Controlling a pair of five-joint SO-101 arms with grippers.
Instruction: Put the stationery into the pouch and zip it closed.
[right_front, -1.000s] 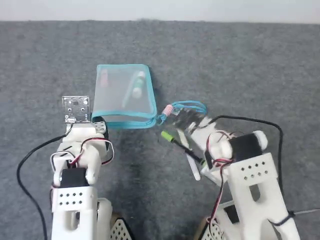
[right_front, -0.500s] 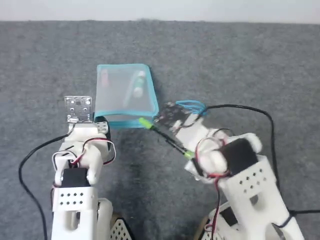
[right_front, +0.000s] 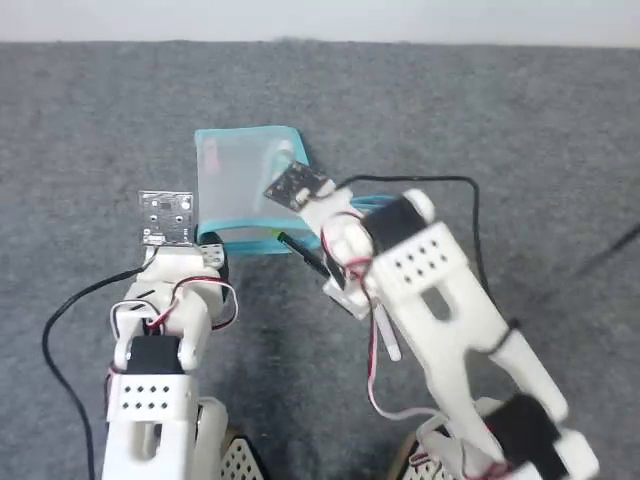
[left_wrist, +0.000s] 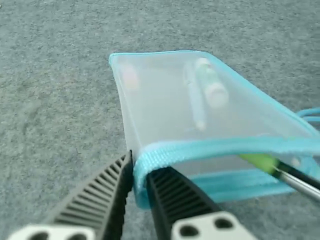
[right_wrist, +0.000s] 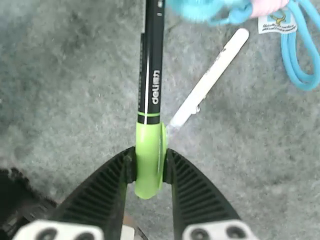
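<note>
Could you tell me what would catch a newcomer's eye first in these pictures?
First, the translucent teal-trimmed pouch on the grey mat, its open edge pinched by the left gripper. Next, the right gripper clamps a black pen with green ends, whose far tip sits at the pouch's mouth. A white pen lies on the mat beside it.

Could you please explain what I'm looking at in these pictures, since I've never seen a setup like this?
These are two small robot arms at a grey table. One picture looks down from above; the other two come from cameras on each arm's wrist. The left gripper pinches the open edge of a clear pouch, which already holds some stationery. The right gripper holds a black-and-green pen, its far end at the pouch's mouth. A white pen lies on the table.
</note>
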